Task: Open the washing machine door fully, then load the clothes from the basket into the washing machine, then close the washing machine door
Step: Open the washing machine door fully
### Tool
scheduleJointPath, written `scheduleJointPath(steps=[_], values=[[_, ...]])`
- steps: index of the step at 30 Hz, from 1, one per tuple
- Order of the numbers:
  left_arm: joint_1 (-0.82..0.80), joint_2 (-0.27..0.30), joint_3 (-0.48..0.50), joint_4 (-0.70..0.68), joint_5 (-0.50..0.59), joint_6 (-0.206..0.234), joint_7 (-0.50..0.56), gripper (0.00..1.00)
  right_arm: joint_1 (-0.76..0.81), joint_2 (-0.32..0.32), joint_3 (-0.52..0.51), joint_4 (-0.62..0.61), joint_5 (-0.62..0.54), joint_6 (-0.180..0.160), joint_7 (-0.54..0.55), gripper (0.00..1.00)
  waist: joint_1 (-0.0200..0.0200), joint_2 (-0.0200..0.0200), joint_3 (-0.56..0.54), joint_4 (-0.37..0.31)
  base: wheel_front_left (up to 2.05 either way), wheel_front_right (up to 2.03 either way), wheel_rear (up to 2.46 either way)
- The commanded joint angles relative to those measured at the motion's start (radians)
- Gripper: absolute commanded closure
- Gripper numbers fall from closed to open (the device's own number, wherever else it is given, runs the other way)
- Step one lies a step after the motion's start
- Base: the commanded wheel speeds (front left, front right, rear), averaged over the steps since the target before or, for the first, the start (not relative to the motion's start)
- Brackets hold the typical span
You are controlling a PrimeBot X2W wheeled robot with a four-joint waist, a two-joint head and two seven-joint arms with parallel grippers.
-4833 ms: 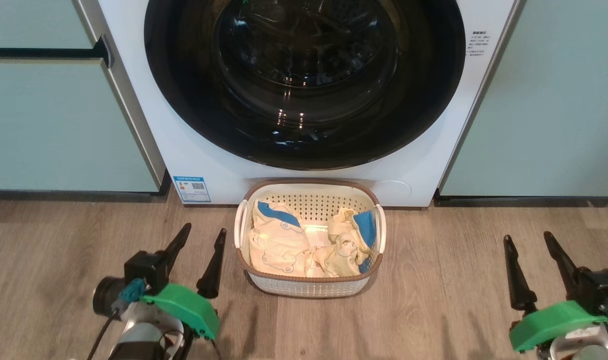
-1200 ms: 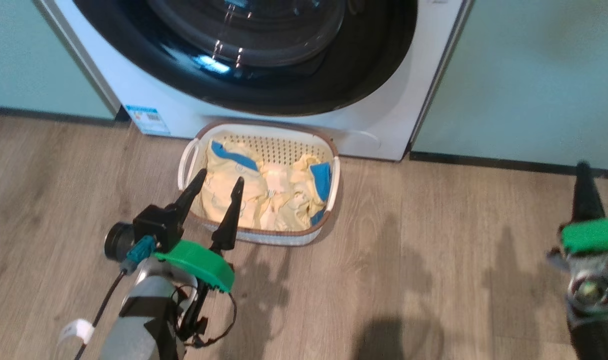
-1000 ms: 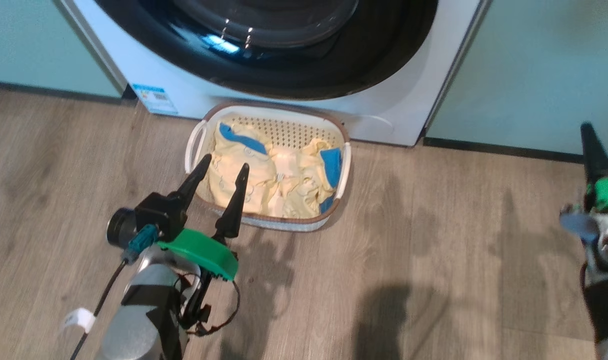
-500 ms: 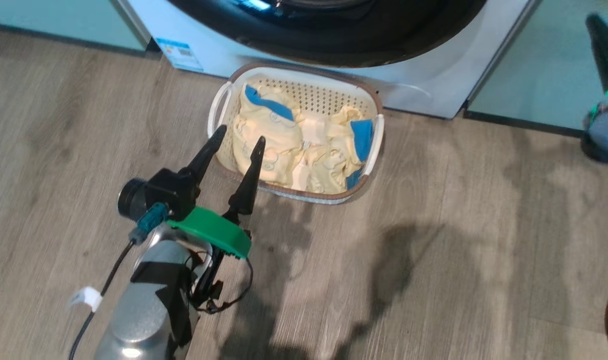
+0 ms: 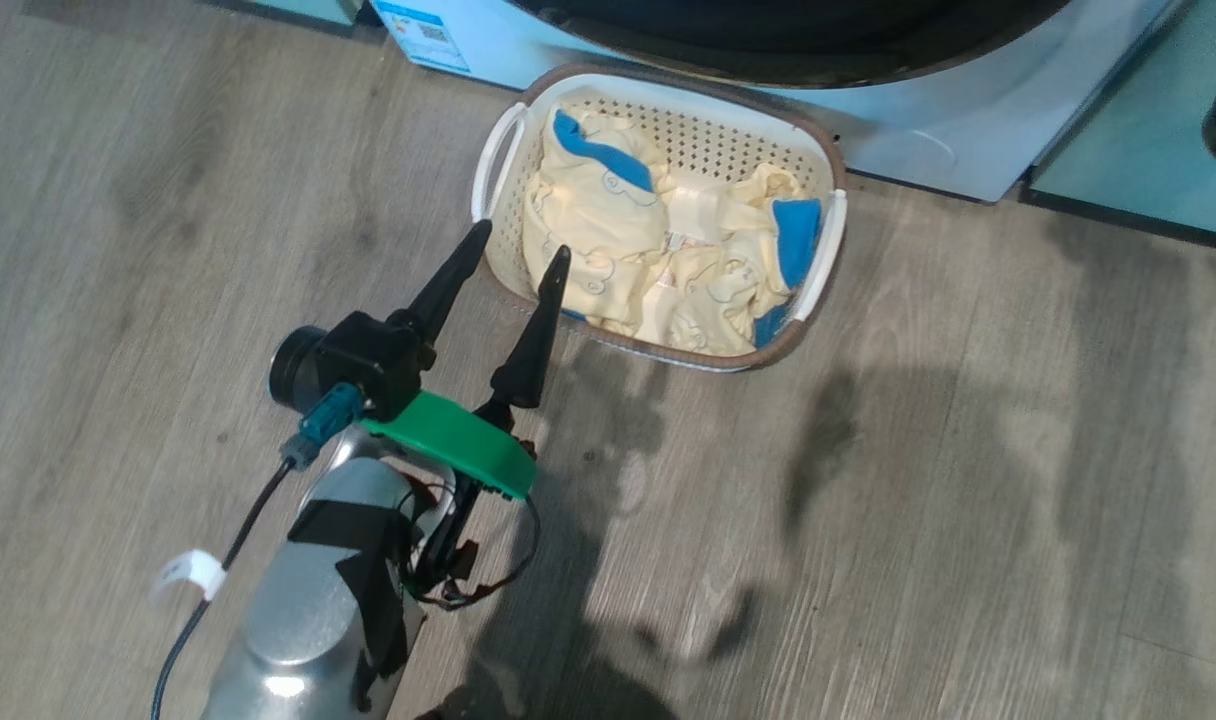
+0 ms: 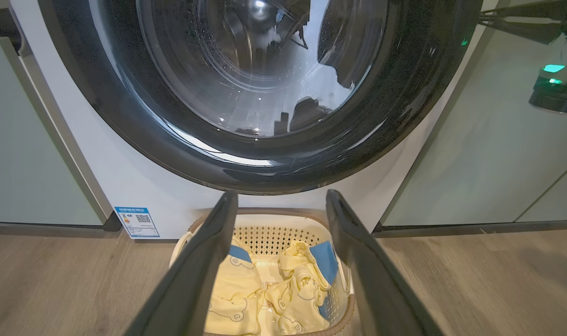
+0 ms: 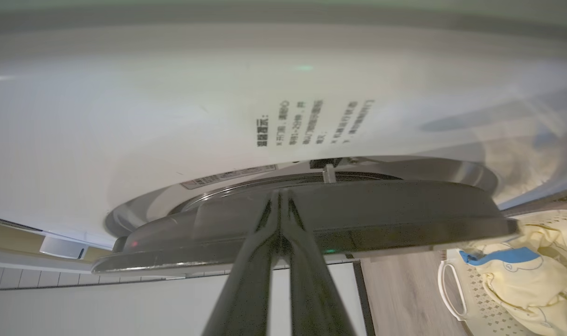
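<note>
Left gripper (image 5: 522, 238): one, fingers apart, empty.
Right gripper (image 7: 279, 196): one, fingers pressed together, at 3 o'clock of washing machine door (image 6: 260, 93).
Basket (image 5: 708, 130): one, door's 6 o'clock.
Clothes (image 5: 608, 220): inside basket, count unclear.

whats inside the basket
Pale yellow clothes with blue patches lie heaped in the basket. They cover most of its bottom, so anything underneath cannot be seen.

washer (image 6: 125, 177) x1 | door (image 6: 404, 116) x1 | basket (image 5: 708, 120) x1 | clothes (image 5: 588, 210): heap, no. unclear | hands x2: L hand (image 5: 522, 238), R hand (image 7: 279, 193)
</note>
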Motion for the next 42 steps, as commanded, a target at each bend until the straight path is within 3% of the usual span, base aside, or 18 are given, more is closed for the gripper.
scheduleJointPath(steps=[1, 20, 42], values=[[-0.026, 0.016, 0.022, -0.035, -0.009, 0.009, -0.006, 0.0, -0.049, 0.005, 0.012, -0.024, 0.005, 0.004, 0.009, 1.0, -0.0001, 0.0, 0.009, 0.011, 0.0, 0.0, 0.0], [-0.047, 0.016, -0.025, -0.042, -0.043, 0.034, -0.006, 0.0, -0.19, 0.005, 0.038, 0.089, -0.013, 0.004, 0.033, 1.0, -0.0001, 0.0, 0.049, 0.054, 0.0, 0.0, 0.0], [-0.042, 0.016, -0.017, -0.022, -0.04, 0.035, -0.006, 0.0, -0.092, 0.021, 0.104, 0.027, -0.006, 0.004, 0.216, 1.0, -0.0001, 0.0, 0.016, 0.024, 0.0, 0.0, 0.0]])
